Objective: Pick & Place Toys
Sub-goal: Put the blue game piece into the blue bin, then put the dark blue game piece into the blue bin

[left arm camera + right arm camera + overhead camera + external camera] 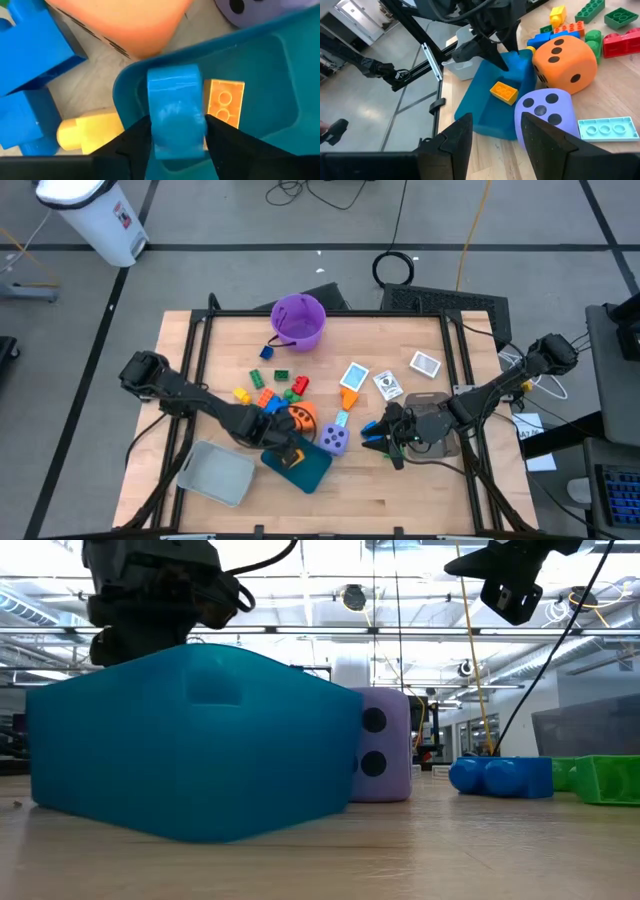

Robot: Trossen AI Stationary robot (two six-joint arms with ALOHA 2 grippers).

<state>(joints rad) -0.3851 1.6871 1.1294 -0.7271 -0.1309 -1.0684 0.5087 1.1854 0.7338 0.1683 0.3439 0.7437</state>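
Pinches a blue brick [175, 112] between the two dark fingers of the left gripper [176, 123], both fingers touching its sides, right over a corner of the teal tray [260, 40]. Shows one yellow-orange brick [225, 102] already lying on the tray floor just beside the held one. Leaves a second, paler yellow brick [87, 135] and a cluster of larger blue bricks [30, 55] on the wood outside the tray wall. Places the orange die [565, 57] just behind the tray and the purple die [545, 117] against the tray's edge, black dots showing on both. Finds a pale turquoise three-stud plate [605, 129] on the table beside the purple die, with red [620, 42] and green bricks [590, 10] scattered farther off. Sets the grey tray [215, 472] next to the teal one at the near-left of the table [450, 490], the purple bucket [298, 320] at the far edge, and three white-and-blue cards [388, 385] towards the right. Keeps the right gripper [495, 125] raised over the table to the right of the purple die, fingers a narrow way apart and holding nothing. Catches, at table height, a loose blue two-stud brick [500, 777] and a green brick [605, 780] lying side by side to the right of the purple die.
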